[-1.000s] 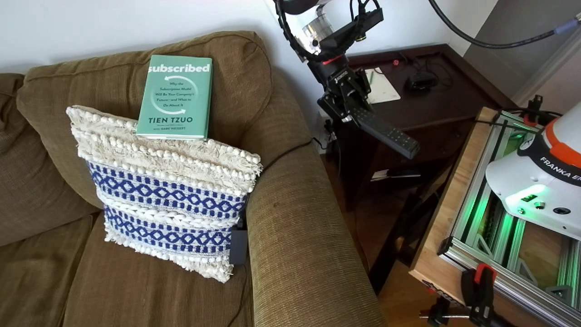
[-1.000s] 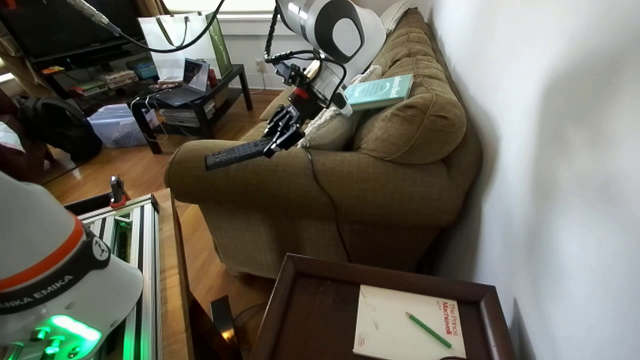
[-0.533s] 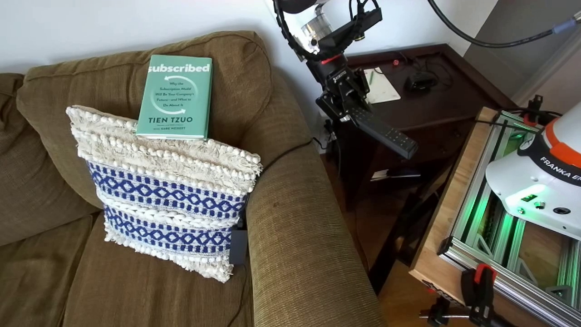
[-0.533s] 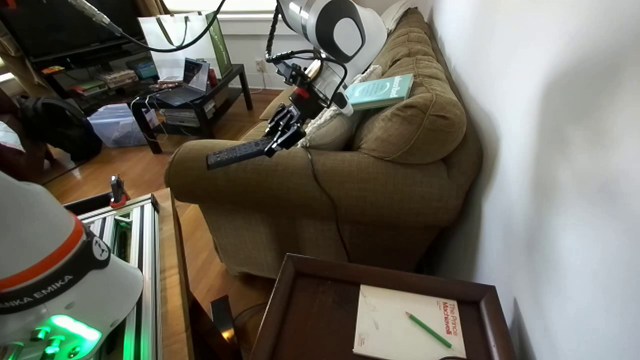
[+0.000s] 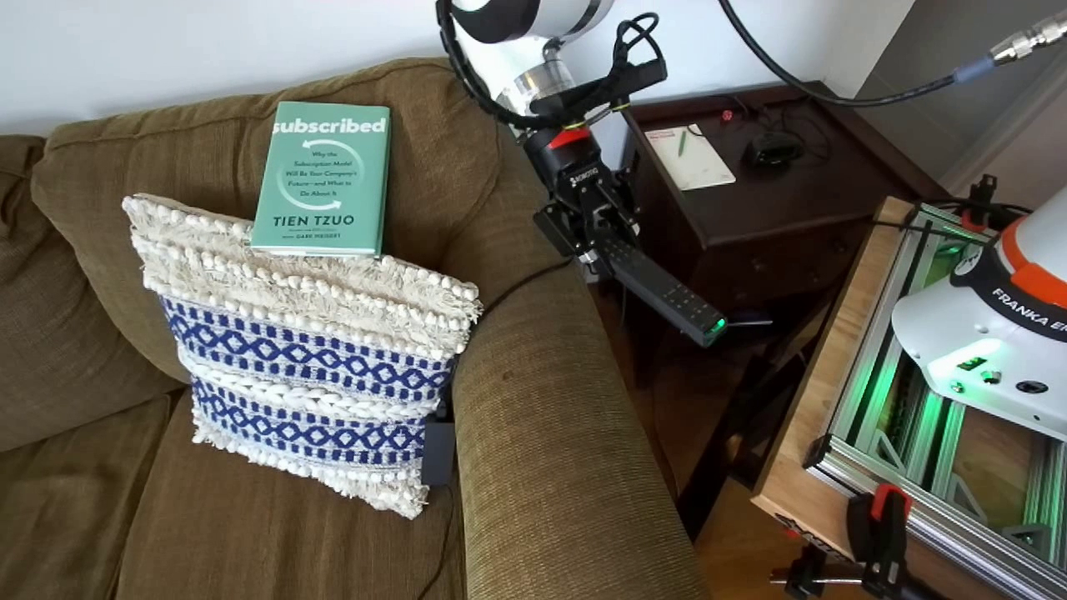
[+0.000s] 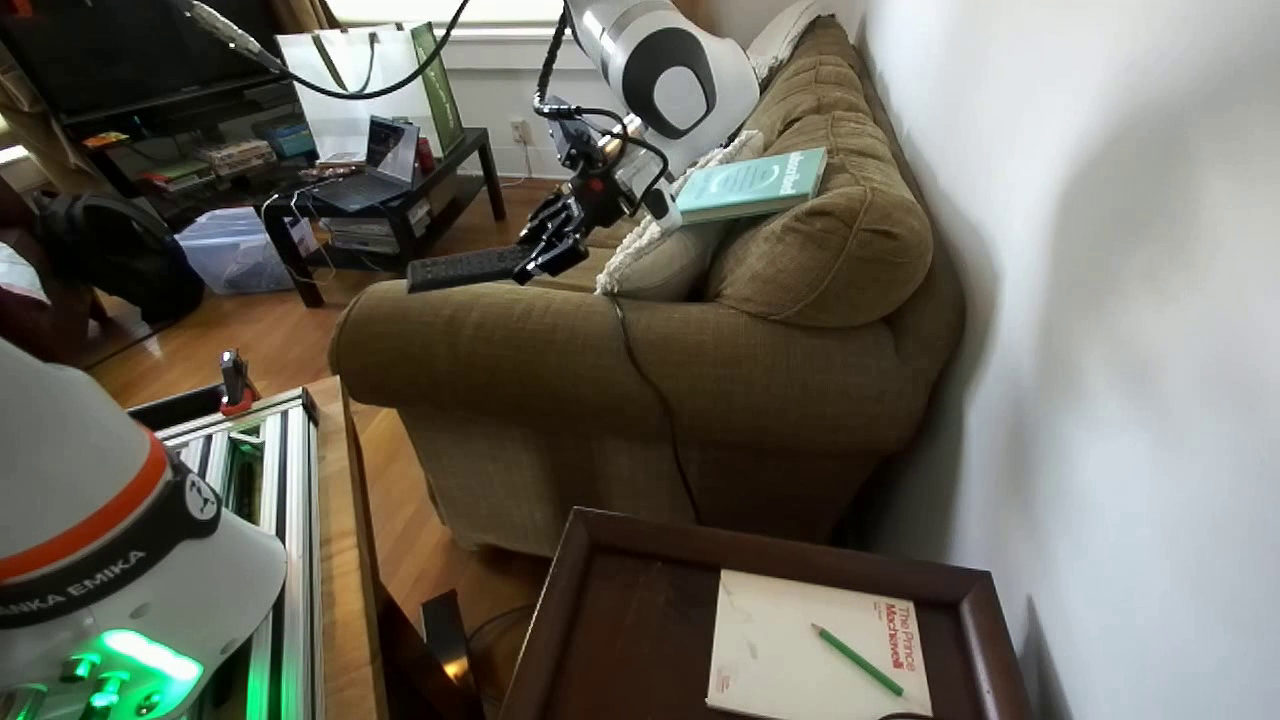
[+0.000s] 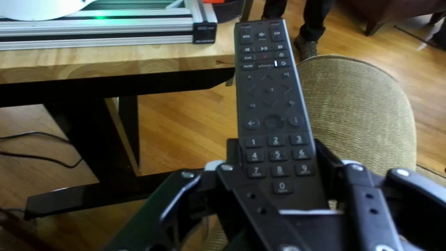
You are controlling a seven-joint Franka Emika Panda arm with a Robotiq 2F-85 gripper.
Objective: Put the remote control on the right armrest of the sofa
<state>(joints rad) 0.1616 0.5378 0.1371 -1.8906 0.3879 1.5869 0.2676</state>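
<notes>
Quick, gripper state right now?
Gripper: closed, holding the remote control, jaws against its two long sides.

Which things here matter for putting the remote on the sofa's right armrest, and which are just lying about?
Part of the job:
remote control, held by the gripper
right armrest, where it should go
sofa

Just lying about:
green book
patterned pillow
pale book with a green pencil on it
laptop
white shopping bag
</notes>
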